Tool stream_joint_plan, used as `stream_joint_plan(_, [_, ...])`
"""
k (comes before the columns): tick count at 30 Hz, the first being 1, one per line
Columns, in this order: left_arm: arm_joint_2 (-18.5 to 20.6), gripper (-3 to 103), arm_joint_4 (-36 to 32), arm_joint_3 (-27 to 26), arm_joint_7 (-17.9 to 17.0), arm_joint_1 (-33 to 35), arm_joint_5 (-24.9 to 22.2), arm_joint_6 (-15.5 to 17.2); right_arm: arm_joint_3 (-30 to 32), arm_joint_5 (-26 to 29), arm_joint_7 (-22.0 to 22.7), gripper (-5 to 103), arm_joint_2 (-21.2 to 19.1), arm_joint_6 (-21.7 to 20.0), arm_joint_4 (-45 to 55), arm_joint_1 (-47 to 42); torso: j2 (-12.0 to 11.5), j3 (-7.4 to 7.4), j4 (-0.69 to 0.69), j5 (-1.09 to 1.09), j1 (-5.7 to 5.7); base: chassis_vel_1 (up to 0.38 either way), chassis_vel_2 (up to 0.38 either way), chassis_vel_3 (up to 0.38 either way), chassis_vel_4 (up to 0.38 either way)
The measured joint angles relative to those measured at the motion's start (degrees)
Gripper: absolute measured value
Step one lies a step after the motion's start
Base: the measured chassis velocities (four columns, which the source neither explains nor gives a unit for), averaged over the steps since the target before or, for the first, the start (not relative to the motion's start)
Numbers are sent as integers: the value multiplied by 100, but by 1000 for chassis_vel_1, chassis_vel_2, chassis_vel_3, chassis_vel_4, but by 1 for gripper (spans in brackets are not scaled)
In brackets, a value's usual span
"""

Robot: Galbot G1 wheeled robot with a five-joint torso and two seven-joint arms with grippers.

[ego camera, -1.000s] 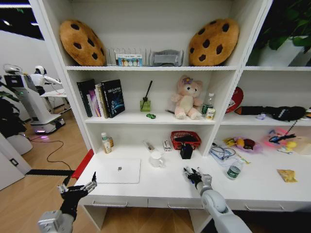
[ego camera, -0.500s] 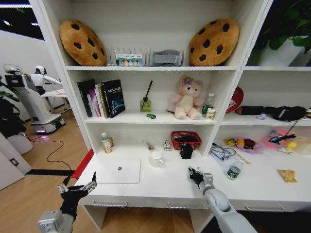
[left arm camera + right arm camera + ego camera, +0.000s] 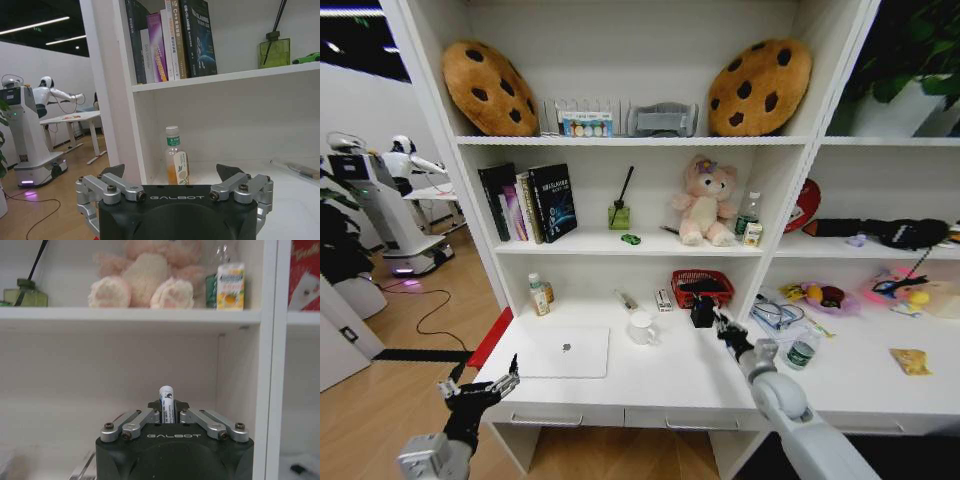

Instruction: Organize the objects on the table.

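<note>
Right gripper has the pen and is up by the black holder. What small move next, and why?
Probably ease the right gripper slightly forward over the black pen holder and lower. Its fingers are clamped on the pen, held upright beside the holder; the left gripper waits off the desk corner.

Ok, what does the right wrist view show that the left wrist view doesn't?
Right wrist view: the right gripper, jaws shut on a pen, below the plush bear and a small yellow-and-green carton.
Left wrist view: the left gripper, jaws open with nothing between them, facing a drink bottle on the desk, with books on the shelf above.
Both: the green diffuser bottle on the middle shelf.
</note>
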Motion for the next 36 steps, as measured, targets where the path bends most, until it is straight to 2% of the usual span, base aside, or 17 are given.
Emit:
stream_joint_plan(2, [0, 100, 0, 0, -1, 0, 0, 0, -96, -322, 99, 13, -46, 369, -427, 368, 0, 0, 0, -2, 0, 0, 0, 0, 0])
stream_joint_plan(3, [0, 100, 0, 0, -1, 0, 0, 0, -96, -322, 99, 13, -46, 369, -427, 368, 0, 0, 0, -2, 0, 0, 0, 0, 0])
stream_joint_plan(5, [0, 100, 0, 0, 0, 0, 0, 1, -261, -623, 129, 13, -52, 662, -886, 674, 0, 0, -1, 0, 0, 0, 0, 0, 0])
stream_joint_plan(11, [0, 100, 0, 0, 0, 0, 0, 0, -710, -760, 185, 13, 85, 990, -1541, 1213, 0, 0, -1, -1, 0, 0, 0, 0, 0])
stream_joint_plan(13, [0, 100, 0, 0, 0, 0, 0, 0, -927, -1017, 207, 13, 262, 1245, -1992, 1579, 0, 1, -1, -1, 0, 0, 0, 0, 0])
stream_joint_plan(17, [0, 100, 0, 0, 0, 0, 0, 0, -1070, -1183, 243, 13, 421, 1430, -2341, 1863, 0, 1, 1, -2, 1, 0, 0, 0, 0])
stream_joint_plan(20, [0, 100, 0, 0, 0, 0, 0, 0, -1226, -1399, 284, 13, 735, 1718, -2922, 2258, 0, 1, 0, -2, 1, 0, 0, 0, 0])
stream_joint_plan(30, [0, 100, 0, 0, 0, 0, 0, 0, -1271, -1650, 250, 13, 1018, 2033, -3681, 2493, 0, 0, -1, -1, 1, 0, 0, 0, 0])
stream_joint_plan(36, [0, 100, 0, 0, 0, 0, 0, 0, -1281, -1554, 248, 13, 1025, 2054, -3833, 2527, 0, 0, -2, -2, 0, 0, 0, 0, 0])
